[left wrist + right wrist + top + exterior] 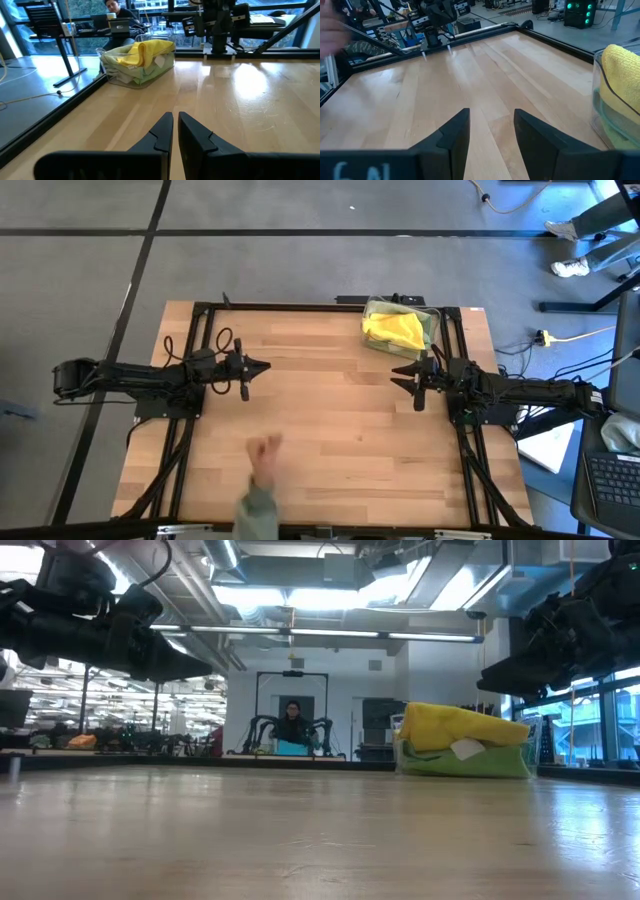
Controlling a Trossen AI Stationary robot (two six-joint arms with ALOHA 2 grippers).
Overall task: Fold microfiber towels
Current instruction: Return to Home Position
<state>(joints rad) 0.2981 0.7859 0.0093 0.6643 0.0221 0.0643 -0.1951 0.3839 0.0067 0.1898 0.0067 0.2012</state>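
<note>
The microfiber towels lie piled in a clear plastic bin (pixel 432 326) at the table's far right. A bright yellow towel (pixel 393 329) is on top, with green cloth (pixel 470 762) under it. My left gripper (pixel 262 367) hovers shut over the table's left side, pointing level toward the right. My right gripper (pixel 398 375) hovers open over the right side, just nearer than the bin, pointing left. Nothing is between its fingers (pixel 452 132).
A person's hand and sleeve (pixel 262 480) reach over the table's near edge at its middle. A black frame (pixel 300 306) runs around the tabletop. Bare wood (pixel 330 410) lies between the two grippers.
</note>
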